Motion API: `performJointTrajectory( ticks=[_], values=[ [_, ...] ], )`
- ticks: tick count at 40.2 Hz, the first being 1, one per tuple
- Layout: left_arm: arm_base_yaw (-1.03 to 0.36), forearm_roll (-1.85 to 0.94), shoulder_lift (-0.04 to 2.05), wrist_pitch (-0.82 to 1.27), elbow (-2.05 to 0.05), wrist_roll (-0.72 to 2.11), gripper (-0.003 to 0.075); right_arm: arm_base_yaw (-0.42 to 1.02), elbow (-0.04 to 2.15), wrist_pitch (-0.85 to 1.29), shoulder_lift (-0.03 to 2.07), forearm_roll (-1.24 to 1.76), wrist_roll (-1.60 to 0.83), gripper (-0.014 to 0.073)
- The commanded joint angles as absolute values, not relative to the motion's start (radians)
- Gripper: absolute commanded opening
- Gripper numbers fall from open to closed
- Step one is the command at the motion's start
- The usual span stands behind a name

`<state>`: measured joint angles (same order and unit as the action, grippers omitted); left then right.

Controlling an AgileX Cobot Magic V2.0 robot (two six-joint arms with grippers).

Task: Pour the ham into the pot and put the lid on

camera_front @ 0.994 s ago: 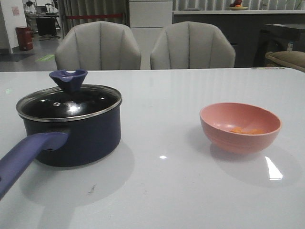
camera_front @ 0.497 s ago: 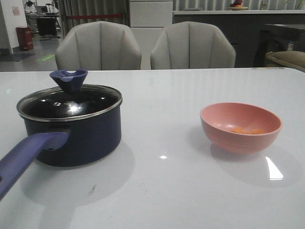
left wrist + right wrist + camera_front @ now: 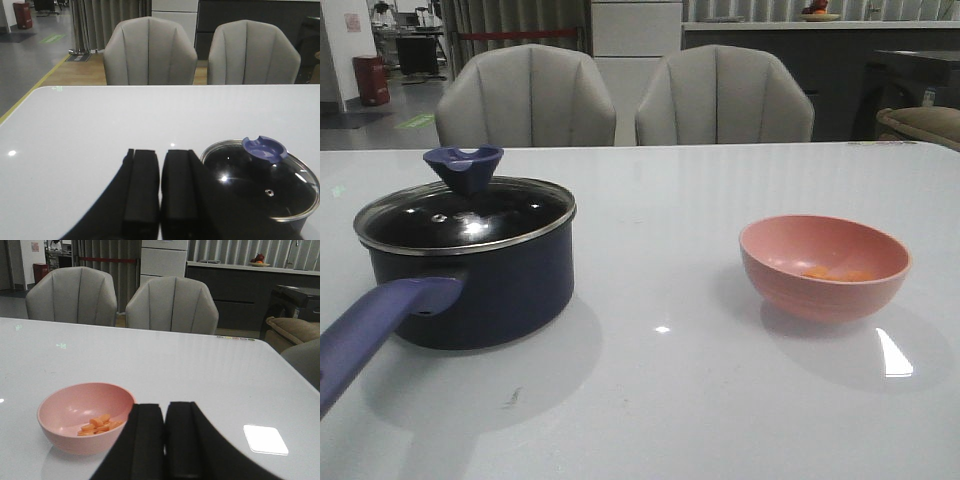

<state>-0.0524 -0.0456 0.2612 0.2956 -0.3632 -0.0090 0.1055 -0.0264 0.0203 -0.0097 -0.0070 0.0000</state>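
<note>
The dark navy pot [image 3: 485,290] with a purple-blue handle [image 3: 375,325] stands at the table's left. The glass lid [image 3: 465,215] with a blue knob [image 3: 464,167] sits on it, also seen in the left wrist view [image 3: 262,180]. The pink bowl [image 3: 825,265] at the right holds the orange-pink ham chunks [image 3: 835,272], which also show in the right wrist view [image 3: 99,424]. My left gripper [image 3: 160,152] is shut and empty, beside the pot. My right gripper [image 3: 165,406] is shut and empty, beside the bowl [image 3: 82,417]. Neither gripper shows in the front view.
The white table [image 3: 670,380] is glossy with light reflections. Two grey chairs [image 3: 525,95] [image 3: 723,95] stand behind its far edge. A counter and cabinets lie beyond.
</note>
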Motion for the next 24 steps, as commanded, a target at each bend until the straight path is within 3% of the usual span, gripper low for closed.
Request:
performJointTrajectory(
  ticks=[1, 9, 12, 24],
  values=[
    [-0.06, -0.051, 0.282, 0.242, -0.39, -0.019, 0.0179, 0.099, -0.021, -0.06, -0.03, -0.007, 0.0, 0.0147],
    [-0.06, -0.051, 0.282, 0.244, -0.39, -0.019, 0.0514, 0.099, -0.021, -0.06, -0.03, -0.007, 0.0, 0.0147],
    [-0.06, -0.05, 0.287, 0.246, -0.39, -0.019, 0.0601, 0.099, -0.021, -0.06, -0.03, -0.007, 0.0, 0.0147],
    [-0.095, -0.054, 0.49, 0.34, -0.522, -0.019, 0.0628, 0.099, -0.021, -0.06, -0.03, -0.007, 0.0, 0.0147]
  ],
)
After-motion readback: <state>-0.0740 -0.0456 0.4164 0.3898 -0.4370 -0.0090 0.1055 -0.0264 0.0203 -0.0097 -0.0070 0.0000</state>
